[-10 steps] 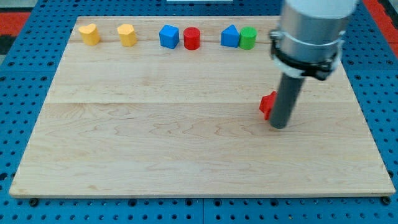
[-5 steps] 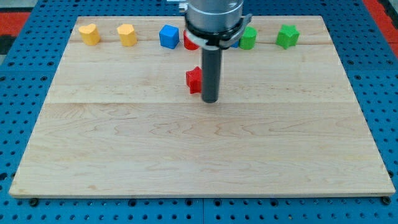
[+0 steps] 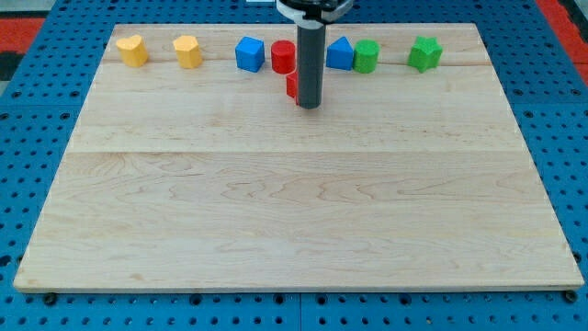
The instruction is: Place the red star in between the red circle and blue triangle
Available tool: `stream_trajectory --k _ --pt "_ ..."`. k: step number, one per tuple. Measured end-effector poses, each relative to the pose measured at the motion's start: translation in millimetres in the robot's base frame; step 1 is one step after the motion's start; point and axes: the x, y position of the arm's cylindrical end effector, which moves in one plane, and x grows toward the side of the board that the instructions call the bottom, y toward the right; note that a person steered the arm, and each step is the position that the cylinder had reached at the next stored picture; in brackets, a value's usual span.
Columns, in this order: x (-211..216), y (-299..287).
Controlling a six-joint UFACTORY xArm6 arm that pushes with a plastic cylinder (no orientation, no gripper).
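The red star [image 3: 291,85] shows only as a sliver at the rod's left side, just below the red circle [image 3: 282,57]; the rod hides most of it. The blue triangle [image 3: 341,53] sits to the right of the rod in the top row. My tip [image 3: 310,105] rests on the board right against the star's right and lower side. The gap between the red circle and the blue triangle lies behind the rod.
The top row also holds two yellow blocks [image 3: 132,50] [image 3: 187,51], a blue cube [image 3: 249,53], a green cylinder [image 3: 367,55] and a green star [image 3: 424,52]. The wooden board [image 3: 276,202] sits on a blue pegboard.
My tip has moved from the right middle of the board leftward and up toward the top row, pushing the red star along to just below the red circle.
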Motion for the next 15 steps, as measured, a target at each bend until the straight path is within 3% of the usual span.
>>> stream_trajectory --k 2,4,6,8,15 --pt "-18.0 -74.5" --pt "-18.2 -44.4" --pt "-61.4 -93.4" --pt "-35.6 -89.7" --pt "-41.6 1.7"
